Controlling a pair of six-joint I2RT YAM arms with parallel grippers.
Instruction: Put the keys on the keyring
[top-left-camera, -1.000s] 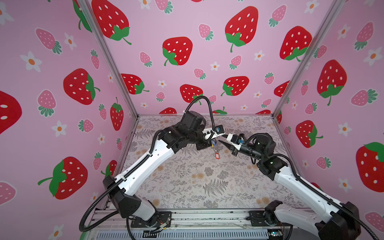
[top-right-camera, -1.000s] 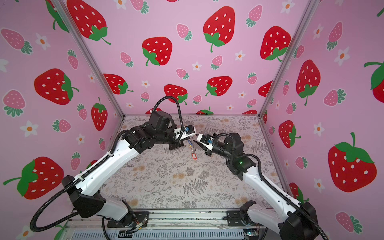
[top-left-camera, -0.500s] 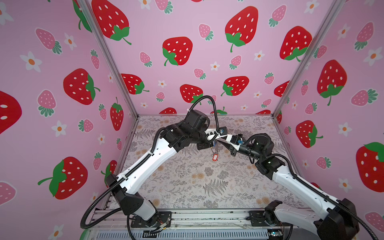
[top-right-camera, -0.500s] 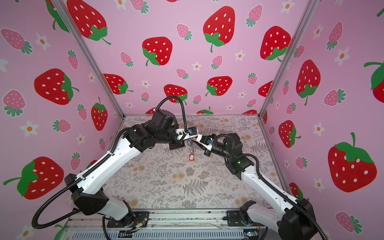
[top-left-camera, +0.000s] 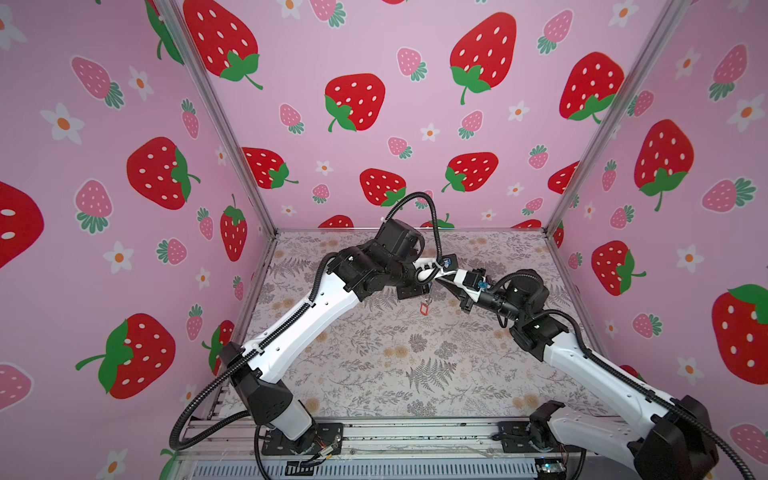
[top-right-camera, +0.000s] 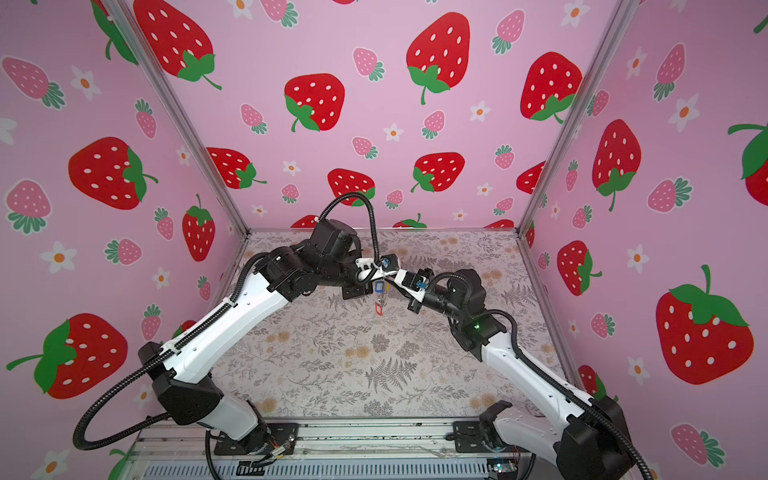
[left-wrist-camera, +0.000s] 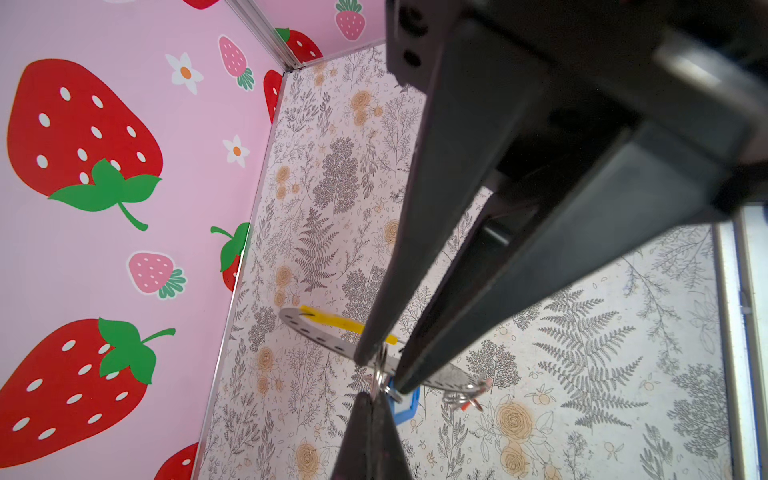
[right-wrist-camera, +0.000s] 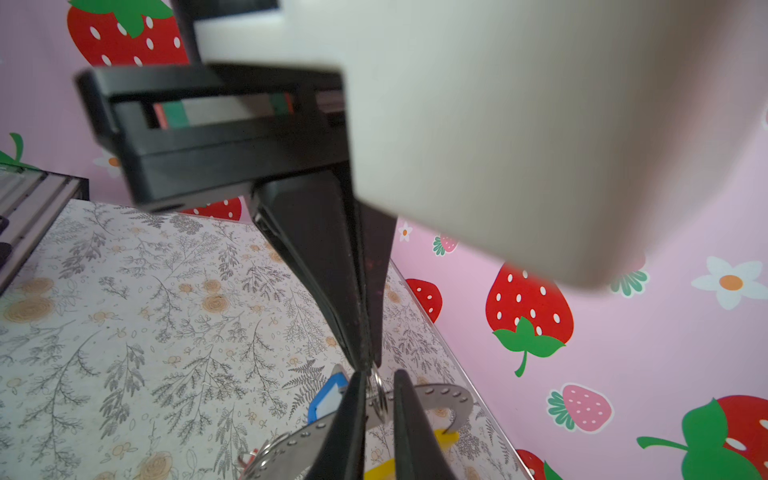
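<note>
Compared with a second back, the right gripper has nosed in tighter against the left gripper, and its fingers have drawn closer together. The red-tagged key has swung a little to the left.

All of this is up in the air over the back half of the floral table. The left one is pressed fully together, tips on a small silver split ring sitting right at the keyring. It looks like it's pinching that ring, but I can't tell if the grey band is in the pinch too. The right one's fingers sit a narrow gap apart, either side of the same split ring, and I can't tell whether they touch it.

The keyring is a flat grey band with holes and a yellow segment, held off the table. The blue-tagged key is just beside the fingertips. The red-tagged one dangles below both grippers, clear of the table.
</note>
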